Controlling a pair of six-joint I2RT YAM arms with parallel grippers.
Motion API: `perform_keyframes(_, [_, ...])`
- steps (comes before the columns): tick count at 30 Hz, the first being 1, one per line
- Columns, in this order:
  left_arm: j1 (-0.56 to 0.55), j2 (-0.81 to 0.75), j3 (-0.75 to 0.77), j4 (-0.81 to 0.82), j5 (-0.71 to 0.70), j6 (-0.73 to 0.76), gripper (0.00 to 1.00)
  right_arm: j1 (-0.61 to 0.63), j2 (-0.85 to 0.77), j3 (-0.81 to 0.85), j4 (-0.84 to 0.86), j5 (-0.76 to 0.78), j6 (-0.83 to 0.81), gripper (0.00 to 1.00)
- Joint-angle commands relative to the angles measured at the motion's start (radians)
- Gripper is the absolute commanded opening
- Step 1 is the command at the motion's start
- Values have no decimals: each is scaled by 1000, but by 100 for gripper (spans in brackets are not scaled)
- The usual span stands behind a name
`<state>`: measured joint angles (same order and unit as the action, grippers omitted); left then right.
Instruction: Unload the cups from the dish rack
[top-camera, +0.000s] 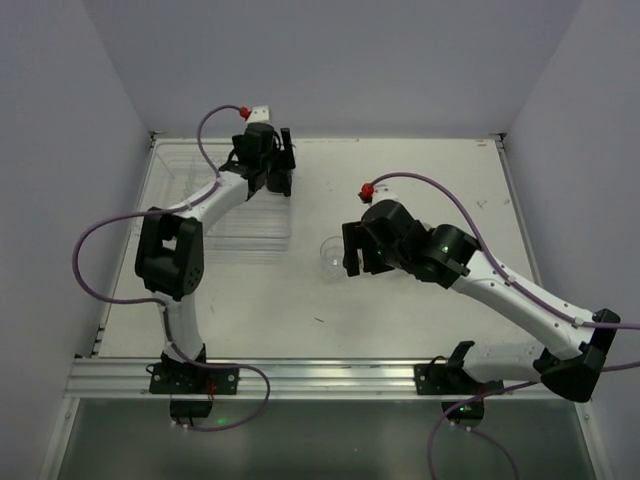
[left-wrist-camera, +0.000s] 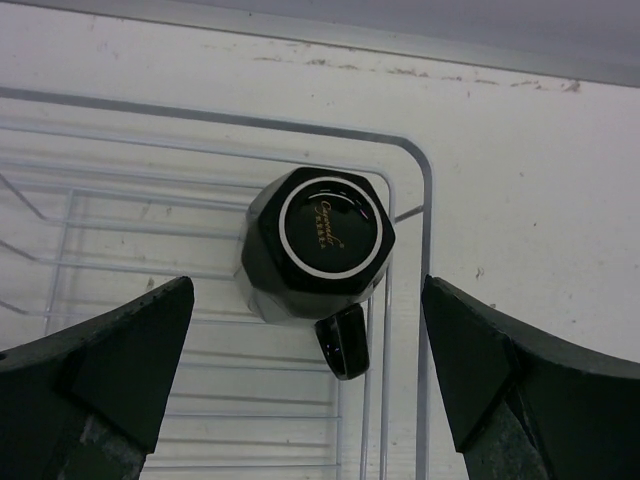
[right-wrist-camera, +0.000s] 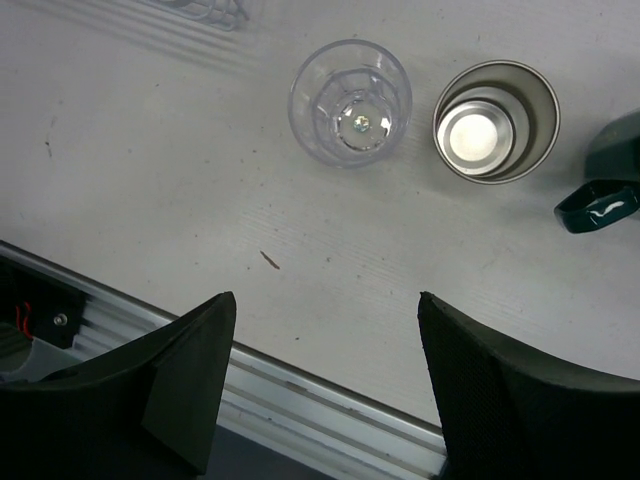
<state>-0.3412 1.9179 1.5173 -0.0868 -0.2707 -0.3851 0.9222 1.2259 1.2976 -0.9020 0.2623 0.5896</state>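
Looking mostly done, I'd guess: clear cup, pale cup and teal mug sit on the counter below the right jaws, spread and empty. Black mug sits upside down in the dish rack corner, left jaws wide open above it.

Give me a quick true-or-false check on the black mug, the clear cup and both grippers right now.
1. The black mug sits bottom-up in a corner of the dish rack. True.
2. The left gripper is shut on the black mug. False: its jaws stand open on either side, clear of the mug.
3. The clear cup stands upright on the table. True.
4. The right gripper holds the clear cup. False: it is open and empty, and the cup stands apart from it.
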Motion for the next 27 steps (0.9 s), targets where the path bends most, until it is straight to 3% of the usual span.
perform_keyframes(1, [-24, 62, 47, 68, -68, 25, 100, 10, -46, -18, 41, -5, 26, 76])
perform_keyframes(13, [-51, 138, 92, 116, -213, 66, 100, 15, -178, -96, 26, 2, 49, 76])
perform_keyframes(27, [-51, 194, 130, 151, -148, 60, 100, 20, -230, -130, 37, -12, 53, 77])
